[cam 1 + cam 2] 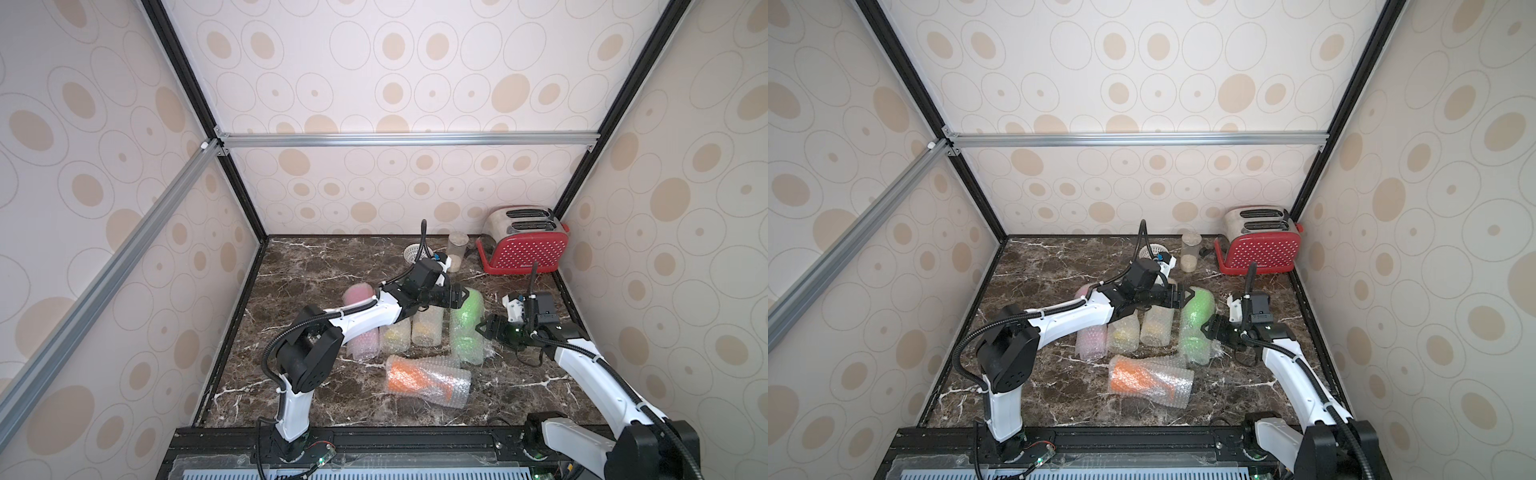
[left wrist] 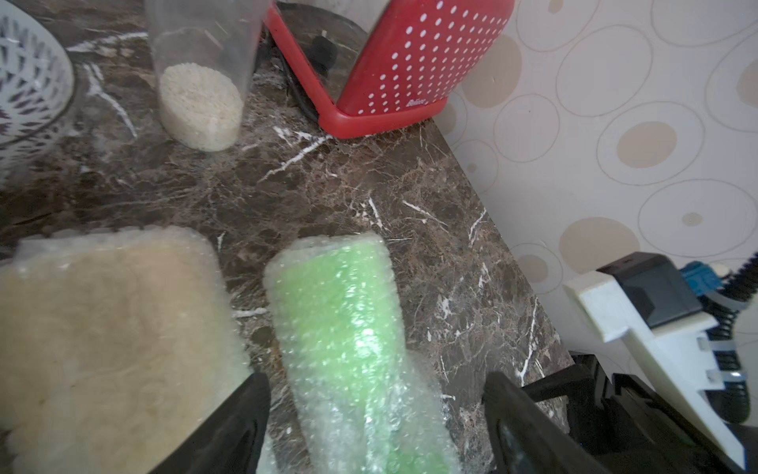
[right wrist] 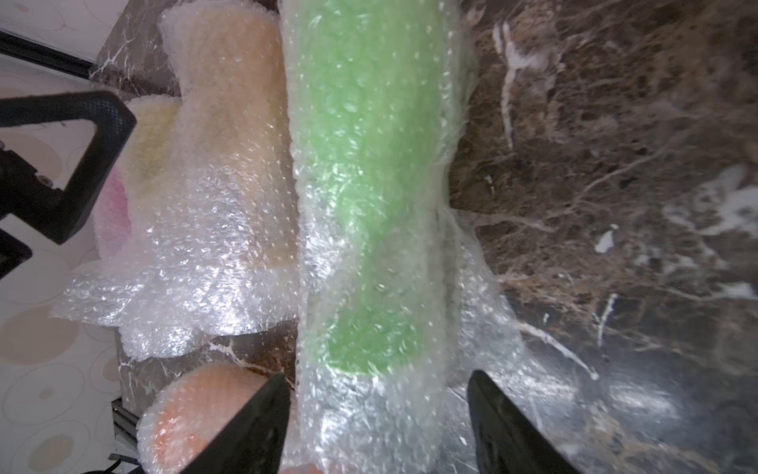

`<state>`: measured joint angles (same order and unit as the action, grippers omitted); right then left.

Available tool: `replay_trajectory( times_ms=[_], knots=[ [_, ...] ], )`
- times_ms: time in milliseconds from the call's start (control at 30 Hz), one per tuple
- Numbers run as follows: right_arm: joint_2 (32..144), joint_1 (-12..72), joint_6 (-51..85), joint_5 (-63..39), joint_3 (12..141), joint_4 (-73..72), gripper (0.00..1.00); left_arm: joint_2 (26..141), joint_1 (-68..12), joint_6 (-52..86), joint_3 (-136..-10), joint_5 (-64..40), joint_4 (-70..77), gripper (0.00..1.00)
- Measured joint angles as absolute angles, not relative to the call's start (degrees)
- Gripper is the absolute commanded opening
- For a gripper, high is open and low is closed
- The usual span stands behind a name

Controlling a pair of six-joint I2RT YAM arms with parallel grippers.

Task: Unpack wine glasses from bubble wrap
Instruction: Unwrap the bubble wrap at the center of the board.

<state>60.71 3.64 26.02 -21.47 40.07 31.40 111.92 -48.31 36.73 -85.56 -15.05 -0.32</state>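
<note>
My left gripper (image 2: 376, 375) and right gripper (image 3: 377, 374) both stand open, their black fingers spread to either side of the green glass (image 1: 468, 309). It lies on the veined marble table (image 1: 316, 266), rolled in a crinkly, glossy tube of bubble wrap (image 3: 369, 418), just beside a yellow glass (image 1: 426, 328) in its own wrap.

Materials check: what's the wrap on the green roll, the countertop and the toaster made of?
Bubble wrap: clear, soft plastic film, glossy. Its air cells glint and it crinkles.
Countertop: looks like polished dark brown marble with white veins, but could be a printed laminate.
Toaster: glossy red front with white dots, either painted metal or plastic. The top looks like brushed steel.
</note>
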Motion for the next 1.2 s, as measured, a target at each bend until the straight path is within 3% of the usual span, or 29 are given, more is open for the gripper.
replay_trajectory(
  times_ms=[233,333,533,633,933,1200],
  knots=[
    [59.9,0.3,26.1,-15.8,40.3,35.9,0.68,117.8,-52.4,35.7,-94.4,-13.6,-9.3,0.76],
    [61.0,-0.1,26.1,-14.5,40.3,35.6,0.67,120.0,-53.4,35.4,-95.4,-13.6,-11.3,0.70],
    [66.4,-0.1,26.0,-15.9,40.1,31.8,0.65,124.9,-53.9,34.3,-97.1,-13.4,-15.4,0.50],
    [69.6,-0.1,25.8,-16.8,40.1,30.0,0.64,126.4,-53.8,33.5,-98.5,-13.2,-16.9,0.30],
    [75.4,-0.1,24.4,-17.6,40.1,26.7,0.59,126.8,-53.3,32.3,-99.7,-13.9,-18.1,0.05],
    [78.9,-0.1,23.2,-18.3,40.4,24.5,0.52,126.8,-52.5,32.2,-99.5,-16.9,-17.2,0.02]
  ],
)
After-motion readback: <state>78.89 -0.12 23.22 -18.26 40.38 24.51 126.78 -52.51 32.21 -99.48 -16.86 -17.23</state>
